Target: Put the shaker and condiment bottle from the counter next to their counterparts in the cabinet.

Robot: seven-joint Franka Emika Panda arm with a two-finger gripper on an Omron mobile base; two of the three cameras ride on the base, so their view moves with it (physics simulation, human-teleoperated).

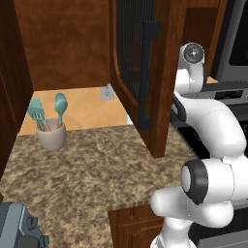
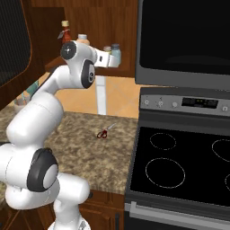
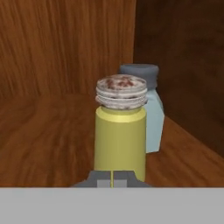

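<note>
Hidden and cut-off parts

The shaker (image 3: 120, 135) covers the pale blue bottle's (image 3: 151, 113) left half; grey appliance (image 1: 17, 225) at seven o'clock is cropped by the edge.

The shaker (image 3: 120, 136) is yellow-green under a silver-grey cap flecked reddish-brown; the bottle (image 3: 151, 113) behind it is pale blue with a grey cap. The cabinet (image 3: 65, 52) is reddish-brown wood grain — its door (image 1: 140, 68) has a dark ribbed panel and black handle. The counter (image 1: 92, 169) is speckled brown-and-tan granite. The condiment bottle (image 2: 66, 35) is red — white-labelled. Teal utensils (image 1: 48, 110) stand in a beige holder (image 1: 51, 137).
</note>
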